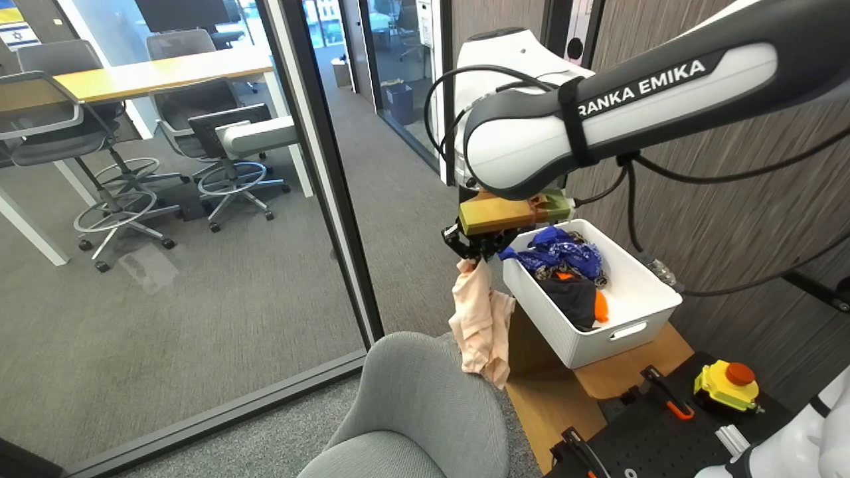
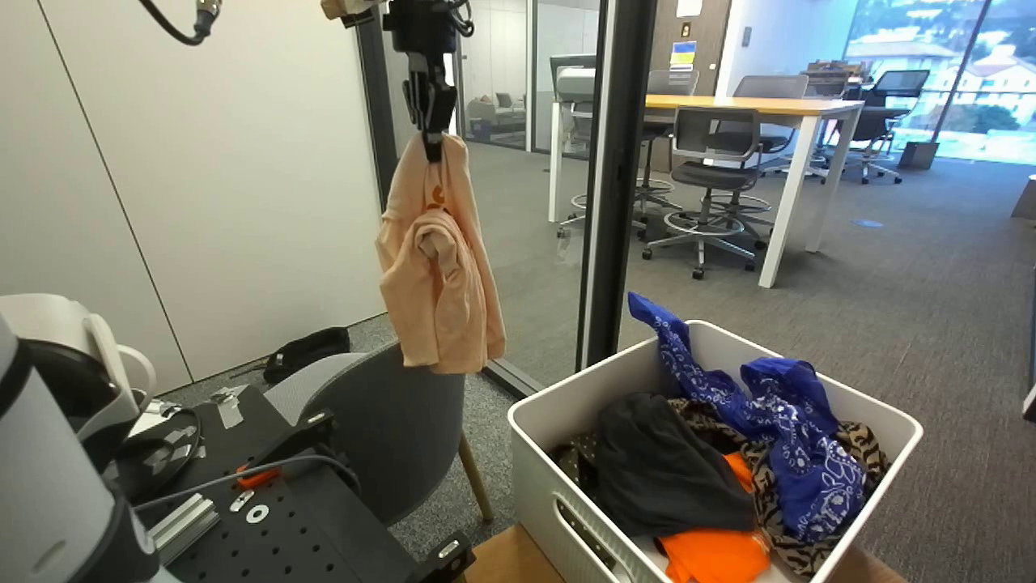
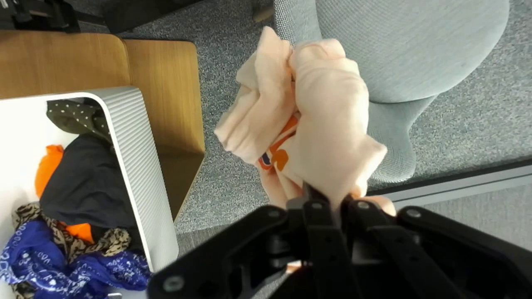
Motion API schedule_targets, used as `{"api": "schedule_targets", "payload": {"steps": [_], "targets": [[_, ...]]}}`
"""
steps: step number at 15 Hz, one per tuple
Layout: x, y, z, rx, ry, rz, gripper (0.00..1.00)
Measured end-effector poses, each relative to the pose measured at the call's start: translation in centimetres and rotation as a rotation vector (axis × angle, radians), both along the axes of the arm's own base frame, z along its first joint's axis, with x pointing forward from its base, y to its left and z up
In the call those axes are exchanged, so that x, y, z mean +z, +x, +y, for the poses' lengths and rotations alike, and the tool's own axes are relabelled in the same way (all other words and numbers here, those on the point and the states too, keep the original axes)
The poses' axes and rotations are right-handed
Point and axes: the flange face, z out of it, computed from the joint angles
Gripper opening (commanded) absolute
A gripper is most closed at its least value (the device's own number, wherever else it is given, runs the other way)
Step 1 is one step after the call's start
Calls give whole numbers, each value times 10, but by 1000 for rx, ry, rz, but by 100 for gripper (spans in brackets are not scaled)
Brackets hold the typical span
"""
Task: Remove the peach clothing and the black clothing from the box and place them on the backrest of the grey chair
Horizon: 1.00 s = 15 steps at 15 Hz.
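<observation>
Arm [image 1: 677, 103] finished in white and black, lettered "RANKA EMIKA" [image 1: 641, 87]; black strap [image 1: 574, 123] and cables [image 1: 714, 179] attached; yellow block [image 1: 497, 216] mounted above black gripper [image 3: 329, 200]; linkages [image 3: 245, 228] fitted with round-headed screws [image 3: 172, 283]

An office, with lab equipment in it. In an exterior view, a high table [image 1: 189, 68] and wheeled chairs [image 1: 199, 106] stand at upper left, beyond a glass partition [image 1: 319, 133]. In an exterior view, a large window [image 2: 995, 81] takes the upper right corner, above grey carpet [image 2: 955, 324]. The lab side shows in a Franka Emika arm [image 1: 664, 93] across the upper right of an exterior view and a perforated black board [image 1: 654, 435] at its lower right.
</observation>
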Motion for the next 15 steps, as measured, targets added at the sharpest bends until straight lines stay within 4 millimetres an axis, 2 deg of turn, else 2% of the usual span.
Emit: {"api": "schedule_targets", "payload": {"steps": [3,6,11,15], "targets": [[-11,-1,13,-3,32,73,2],[-13,-1,30,-5,74,164,2],[8,2,62,11,98,249,2],[17,9,78,-1,128,293,2]]}}
